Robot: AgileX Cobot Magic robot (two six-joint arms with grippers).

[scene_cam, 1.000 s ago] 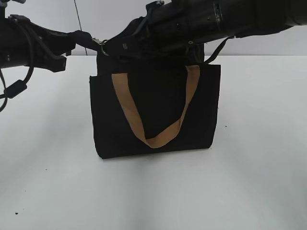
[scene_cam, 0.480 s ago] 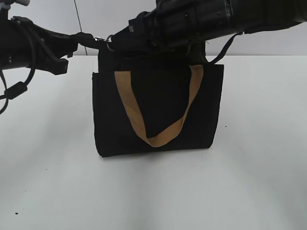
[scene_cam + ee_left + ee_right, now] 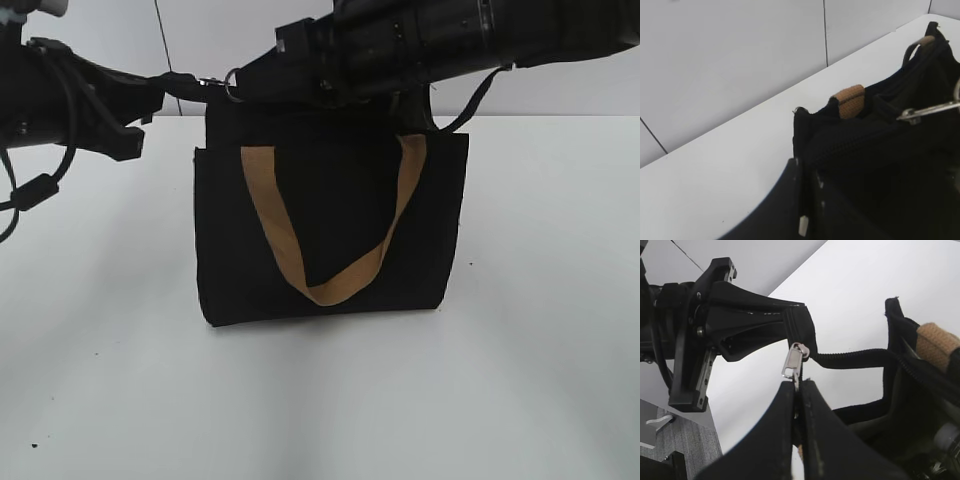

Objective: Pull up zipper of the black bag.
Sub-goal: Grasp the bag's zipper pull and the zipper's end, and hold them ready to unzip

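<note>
The black bag [image 3: 330, 230] stands upright on the white table, a tan handle [image 3: 320, 290] hanging down its front. My right gripper [image 3: 252, 84] reaches from the right over the bag's top left corner. It is shut on the silver zipper pull [image 3: 792, 361], whose ring shows in the exterior view [image 3: 232, 85]. My left gripper [image 3: 185, 85] comes from the left and is shut on the end of the black zip line [image 3: 855, 359], which is stretched taut. In the left wrist view the jaws [image 3: 805, 200] pinch black fabric, with the pull [image 3: 925, 111] beyond.
The white table [image 3: 100, 380] surrounds the bag, with a grey wall behind. The second tan handle [image 3: 849, 100] shows at the bag's far top edge. Both arms crowd the space above the bag's top left corner.
The right gripper and the zipper pull have moved up and slightly right. The bag's top has risen a little and the bag has shifted slightly right. The left gripper keeps its hold.
</note>
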